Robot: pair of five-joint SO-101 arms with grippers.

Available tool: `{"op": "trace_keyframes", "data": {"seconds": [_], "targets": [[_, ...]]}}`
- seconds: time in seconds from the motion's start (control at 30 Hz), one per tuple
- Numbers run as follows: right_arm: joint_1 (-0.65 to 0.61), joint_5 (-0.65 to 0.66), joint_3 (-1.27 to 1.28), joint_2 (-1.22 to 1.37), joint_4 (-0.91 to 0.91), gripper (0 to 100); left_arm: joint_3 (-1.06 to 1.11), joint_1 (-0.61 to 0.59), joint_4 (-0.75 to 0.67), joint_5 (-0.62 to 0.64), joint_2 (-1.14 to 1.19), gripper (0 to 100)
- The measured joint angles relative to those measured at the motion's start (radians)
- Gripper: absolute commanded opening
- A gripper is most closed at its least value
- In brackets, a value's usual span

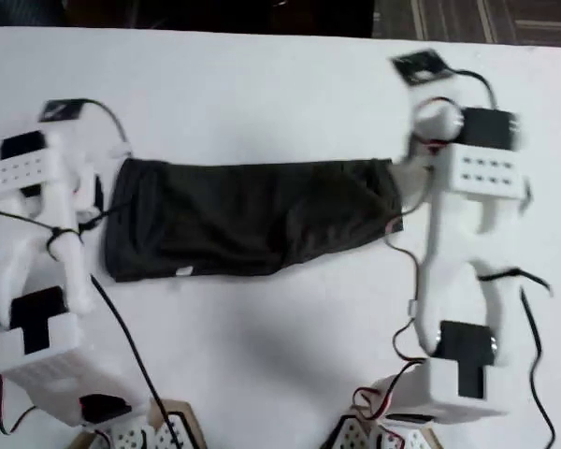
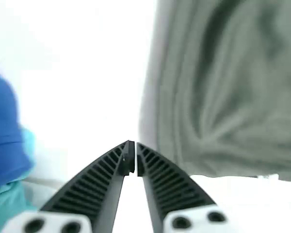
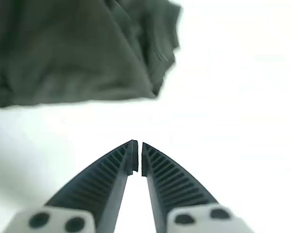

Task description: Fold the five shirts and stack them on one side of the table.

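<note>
I see my left gripper [image 2: 132, 158] and right gripper [image 3: 137, 158] both closed on nothing. The dark shirt [image 1: 248, 220] lies between them, and a blue cloth [image 2: 5, 131] is near the left one.

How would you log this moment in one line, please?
dark shirt: folded strip, flat | left gripper: shut, empty, beside shirt | right gripper: shut, empty, beside shirt

Looks like a robotics lab or test bench, not a home. A plain white table [image 1: 262, 355] is the work surface. Two small white arms, left arm [image 1: 37, 253] and right arm [image 1: 467, 234], sit at its near edge, with black motors and loose wires [image 1: 122, 327] exposed. A dark shirt [image 1: 243, 220] is spread flat between them. Dark carpet-like floor [image 1: 467, 17] shows past the far edge. Blue cloth [image 2: 2, 131] lies beside the left arm.
</note>
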Motion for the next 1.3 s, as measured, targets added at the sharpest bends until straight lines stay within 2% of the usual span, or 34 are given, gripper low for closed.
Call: {"op": "trace_keyframes", "data": {"seconds": [0.1,0.23,0.33,0.47,0.67,0.83,1.0,1.3], "targets": [[0.118,0.038,0.133,-0.072,-0.060,2.2,-0.012,-0.012,0.002,0.000,0.057,24],[0.256,0.075,0.410,-0.212,-0.253,6.9,-0.060,-0.008,-0.008,0.000,0.173,23],[0.276,0.098,0.671,-0.310,-0.405,11.4,-0.138,-0.008,-0.014,0.009,0.270,23],[0.284,0.124,0.985,-0.408,-0.603,10.0,-0.264,-0.008,0.006,0.009,0.388,23],[0.282,0.126,1.263,-0.443,-0.868,9.0,-0.437,-0.008,0.097,0.008,0.532,23],[0.282,0.126,1.358,-0.423,-1.023,9.0,-0.582,-0.002,0.198,0.008,0.611,23],[0.282,0.126,1.361,-0.416,-1.049,7.6,-0.753,-0.008,0.333,0.009,0.631,23],[0.282,0.126,1.361,-0.413,-1.053,5.6,-0.778,-0.012,0.353,0.009,0.623,24]]}}
